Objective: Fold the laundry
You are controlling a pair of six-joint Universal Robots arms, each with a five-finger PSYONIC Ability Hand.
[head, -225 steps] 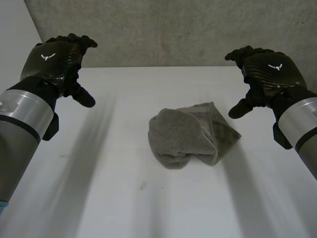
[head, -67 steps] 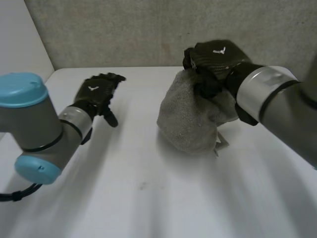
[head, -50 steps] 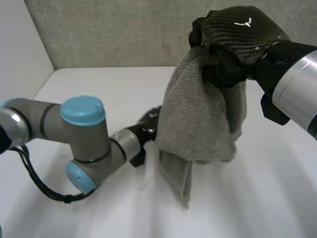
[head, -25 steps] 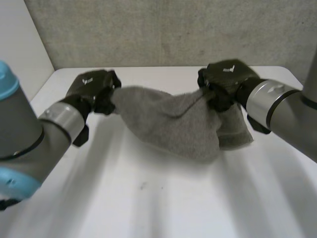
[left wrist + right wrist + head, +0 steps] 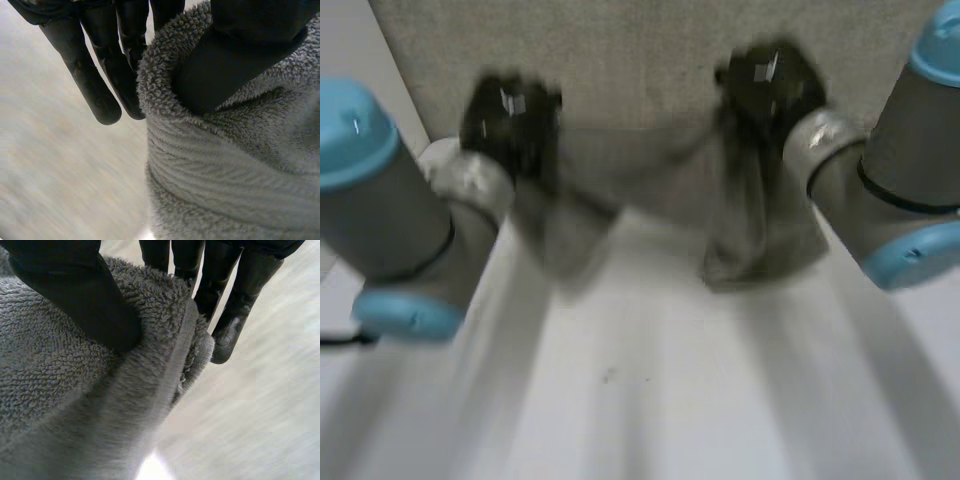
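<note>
At the left, the left arm (image 5: 390,220), grey with a light-blue cap, is reaching over the white table (image 5: 650,400) toward the grey wall (image 5: 640,50). The left hand (image 5: 510,115) at its end is gripping one end of a grey terry towel (image 5: 650,170) and holding it up above the table. In the left wrist view its thumb (image 5: 235,60) is pressing into the towel's rolled edge, pinching the cloth against fingers hidden behind it. Two more fingers (image 5: 95,80) are sticking out straight just beside that edge, holding nothing.

The towel is spanning the gap between the two hands and sagging slightly in the middle. One loose part is hanging below the left hand and a larger fold is hanging below the right. Whether those hanging parts are touching the table cannot be told.

At the right, the right hand (image 5: 770,85) is clutching the towel's other end. In the right wrist view its thumb is bearing down on the pile next to the flat hem band (image 5: 175,360), nipping the cloth against the fingers behind. The right arm (image 5: 880,200) is coming in from that side.
</note>
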